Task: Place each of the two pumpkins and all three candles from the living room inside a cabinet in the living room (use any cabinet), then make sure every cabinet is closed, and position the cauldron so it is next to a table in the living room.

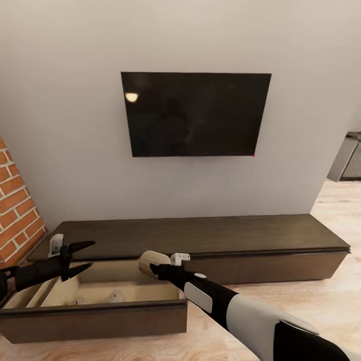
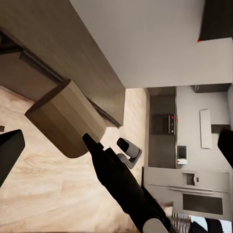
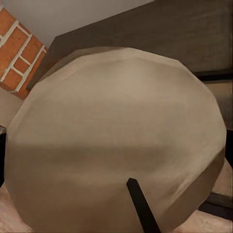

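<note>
A pale beige candle (image 1: 152, 262) hangs just over the back right corner of the open drawer (image 1: 95, 320), with my right gripper (image 1: 156, 268) shut on it. That drawer belongs to the long dark brown cabinet (image 1: 210, 235) under the TV. In the right wrist view the candle (image 3: 116, 131) looms close, its dark wick showing. Seen from the left wrist, the candle (image 2: 68, 119) sits at the tip of the right arm. My left gripper (image 1: 81, 257) stands open and holds nothing above the drawer's left end. Two faint pale shapes (image 1: 115, 296) lie on the drawer's beige floor.
A black TV (image 1: 195, 115) hangs on the grey wall above the cabinet. A brick wall (image 1: 15, 205) stands at the left. Kitchen units (image 1: 348, 158) show past the wall's right end. Pale wood floor (image 1: 321, 301) runs in front of the cabinet's shut right section.
</note>
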